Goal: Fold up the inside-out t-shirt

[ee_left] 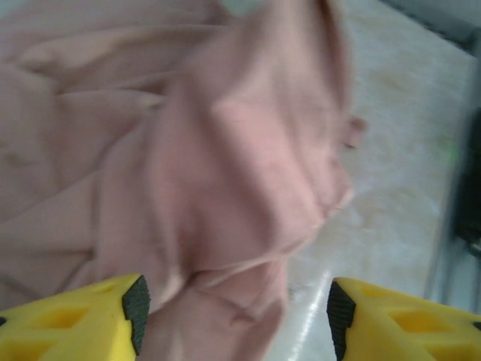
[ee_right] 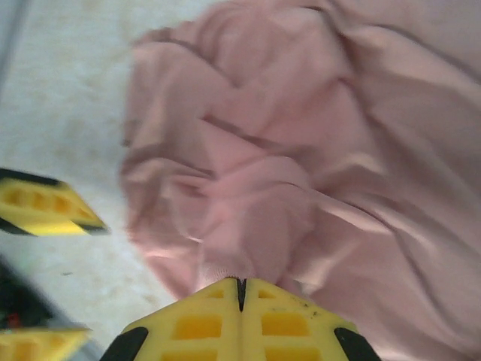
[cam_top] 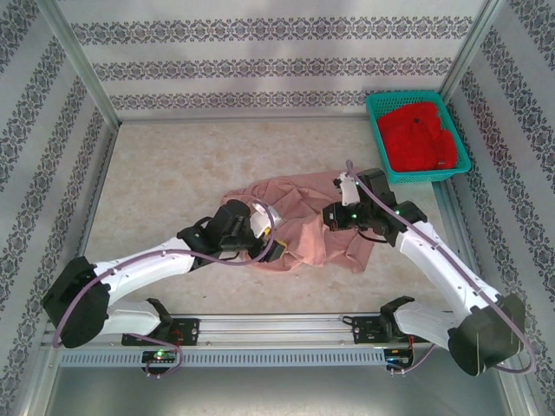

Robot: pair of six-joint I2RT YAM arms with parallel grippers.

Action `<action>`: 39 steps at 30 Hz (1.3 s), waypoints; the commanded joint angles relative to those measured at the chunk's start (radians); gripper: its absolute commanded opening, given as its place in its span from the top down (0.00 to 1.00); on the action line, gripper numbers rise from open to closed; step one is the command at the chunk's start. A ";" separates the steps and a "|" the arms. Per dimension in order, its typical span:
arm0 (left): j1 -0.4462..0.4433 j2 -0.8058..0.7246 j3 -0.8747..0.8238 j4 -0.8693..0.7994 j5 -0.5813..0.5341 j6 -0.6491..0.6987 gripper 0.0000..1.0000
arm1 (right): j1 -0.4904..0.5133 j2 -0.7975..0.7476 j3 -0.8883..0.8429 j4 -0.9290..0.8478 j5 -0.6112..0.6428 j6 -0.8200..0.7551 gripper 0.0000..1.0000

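The inside-out t-shirt (cam_top: 299, 212) lies crumpled in a salmon-pink heap at the middle of the table. My left gripper (cam_top: 274, 250) hovers at the heap's near left edge. In the left wrist view it (ee_left: 237, 308) is open, its yellow fingers (ee_left: 113, 316) wide apart, with a loose fold of the t-shirt (ee_left: 225, 188) and bare table between them. My right gripper (cam_top: 333, 218) is over the heap's right part. In the right wrist view it (ee_right: 240, 284) is shut, and a bunched fold of the t-shirt (ee_right: 255, 218) runs into its tips.
A teal basket (cam_top: 379, 139) holding a bright red garment (cam_top: 421, 139) stands at the back right corner. Patterned walls close in the table on three sides. Bare tabletop (cam_top: 165, 165) lies left of and behind the shirt.
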 commanded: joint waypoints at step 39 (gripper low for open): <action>0.572 0.603 0.261 0.007 0.134 -0.511 0.89 | -0.053 1.192 0.891 -0.081 0.351 -0.038 0.75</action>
